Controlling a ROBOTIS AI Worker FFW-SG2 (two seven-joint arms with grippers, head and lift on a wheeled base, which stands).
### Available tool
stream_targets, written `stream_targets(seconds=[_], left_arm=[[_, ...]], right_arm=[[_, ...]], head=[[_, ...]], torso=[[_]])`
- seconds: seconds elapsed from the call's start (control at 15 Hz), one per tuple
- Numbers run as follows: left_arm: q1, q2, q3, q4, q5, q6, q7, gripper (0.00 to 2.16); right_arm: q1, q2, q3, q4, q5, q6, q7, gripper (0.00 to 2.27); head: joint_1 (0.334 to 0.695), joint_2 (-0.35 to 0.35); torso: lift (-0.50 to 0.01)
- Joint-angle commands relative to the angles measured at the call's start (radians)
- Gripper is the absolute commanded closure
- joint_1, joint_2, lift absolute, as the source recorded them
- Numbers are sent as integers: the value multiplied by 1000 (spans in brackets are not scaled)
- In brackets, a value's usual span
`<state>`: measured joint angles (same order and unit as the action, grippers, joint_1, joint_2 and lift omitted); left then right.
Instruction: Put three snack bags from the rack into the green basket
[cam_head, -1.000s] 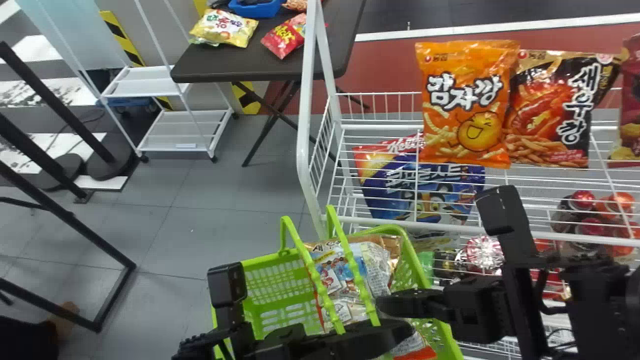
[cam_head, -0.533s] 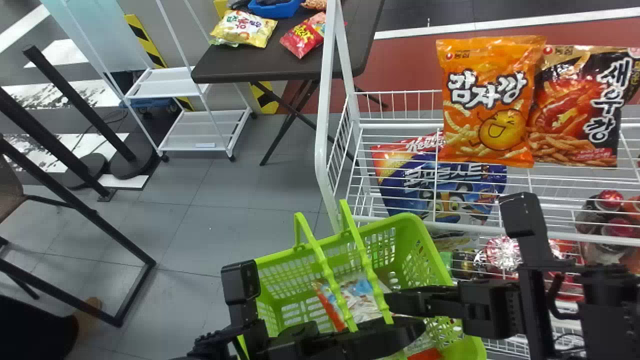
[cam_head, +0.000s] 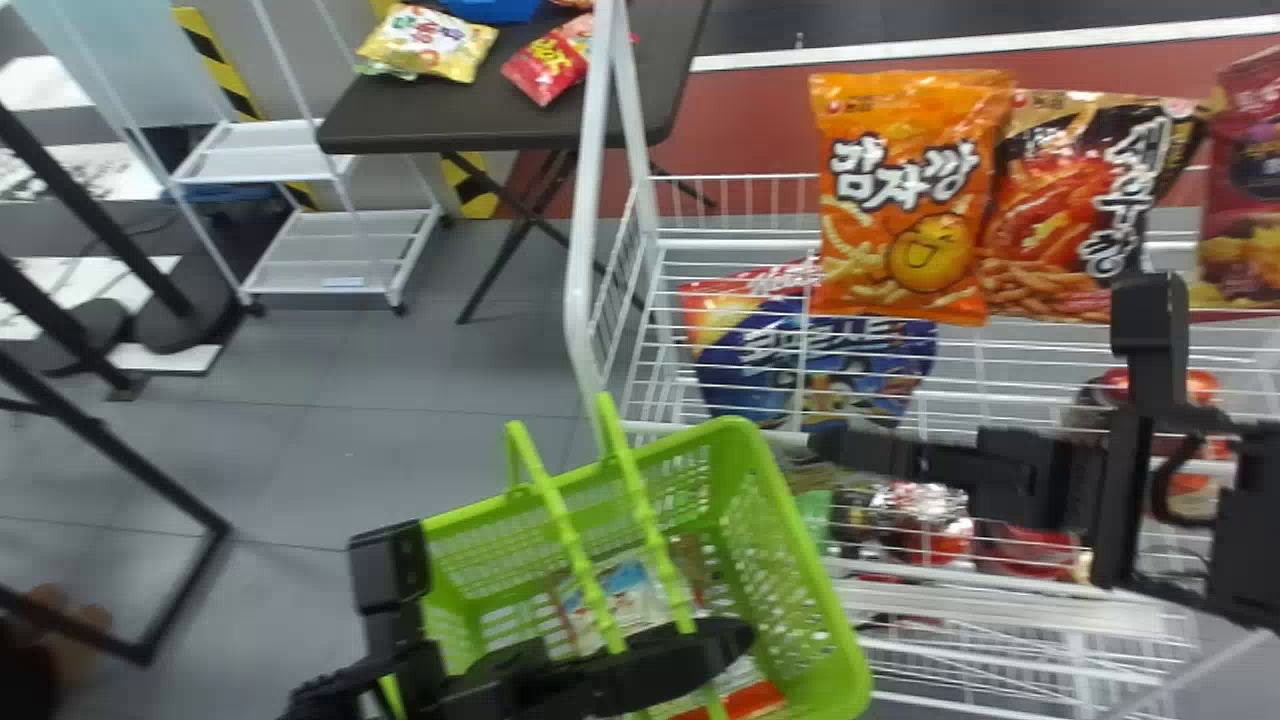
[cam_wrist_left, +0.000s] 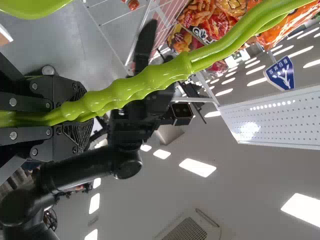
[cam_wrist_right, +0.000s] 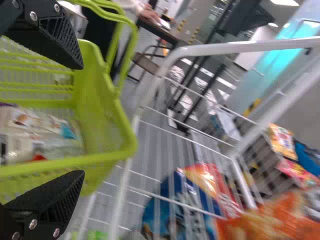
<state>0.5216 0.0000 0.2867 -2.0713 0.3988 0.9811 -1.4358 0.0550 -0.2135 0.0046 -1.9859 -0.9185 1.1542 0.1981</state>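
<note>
Currently the right gripper (cam_head: 835, 447), spread wide, is apart from the orange plastic snack bag (cam_head: 900, 200) on the white wire rack (cam_head: 583, 260); the left gripper (cam_head: 715, 645) clasps the green plastic basket's (cam_head: 845, 630) handles (cam_wrist_left: 150, 82).

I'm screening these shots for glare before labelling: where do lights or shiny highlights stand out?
Left wrist view: ceiling lights glare white, glossy highlights run along the green basket handles, and a bright patch sits on the perforated white panel; head view: small glints on a silvery wrapper low in the rack; right wrist view: a turquoise panel looks brightly lit.
</note>
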Motion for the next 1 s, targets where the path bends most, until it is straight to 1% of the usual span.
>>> stream_targets(seconds=[0.0, 0.07, 0.13, 0.33, 0.4, 0.47, 0.67, 0.73, 0.8, 0.93], left_arm=[[0, -3, 0, 2, 0, 0, -2, 2145], [0, -3, 0, 2, 0, 0, -2, 2145], [0, -3, 0, 2, 0, 0, -2, 2145], [2, -3, 0, 2, 0, 0, -2, 2145], [5, -3, 0, 0, 0, 0, -2, 2145], [5, -3, 0, 0, 0, 0, -2, 2145], [9, -3, 0, -3, 0, 0, -2, 2145], [12, -3, 0, -3, 0, 0, -2, 2145], [14, -3, 2, -3, 0, 0, -3, 2145], [18, -3, 6, -3, 0, -3, -8, 2145]], right_arm=[[-27, -14, -17, 1, 115, -106, -9, 66], [-40, -17, -8, 10, 170, -170, -19, 70], [-52, -17, 12, 29, 222, -228, -29, 80], [-124, -15, 118, 148, 377, -452, -63, 90], [-153, -7, 156, 207, 415, -535, -69, 93], [-188, -3, 192, 269, 438, -621, -80, 93], [-293, 46, 264, 444, 506, -735, -89, 100], [-323, 60, 282, 499, 510, -759, -89, 124], [-348, 66, 295, 539, 514, -768, -92, 161], [-377, 75, 313, 590, 530, -774, -103, 583]], head=[[695, 111], [695, 56], [695, 32], [695, -21], [695, -32], [695, -32], [695, -19], [695, -11], [695, 7], [695, 22]], torso=[[0], [0], [0], [0], [0], [0], [0], [0], [0], [0]])
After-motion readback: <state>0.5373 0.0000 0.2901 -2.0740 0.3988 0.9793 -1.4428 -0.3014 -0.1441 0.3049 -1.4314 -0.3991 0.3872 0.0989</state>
